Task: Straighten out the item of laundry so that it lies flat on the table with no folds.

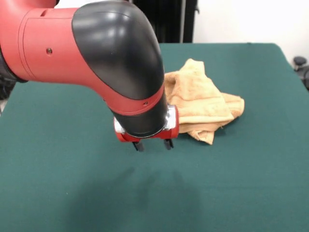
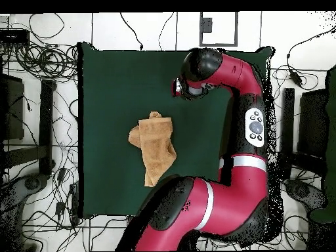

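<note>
While the towel (image 1: 200, 101) lies crumpled, the gripper (image 1: 153, 144) hovers apart from it, fingers spread and empty.
Bare green table (image 1: 231, 183) surrounds the gripper; the towel's folded edges sit just beside it.

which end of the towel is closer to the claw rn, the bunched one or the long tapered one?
The bunched end. In the overhead view the towel has its folded, wider end toward the claw; the tapered end points at the robot's base. Claw touches neither.

The front camera sits low and close across the bench (image 1: 58, 193); the overhead looks straight down from higher (turned half round), sharing the bench (image 2: 105, 98).
</note>
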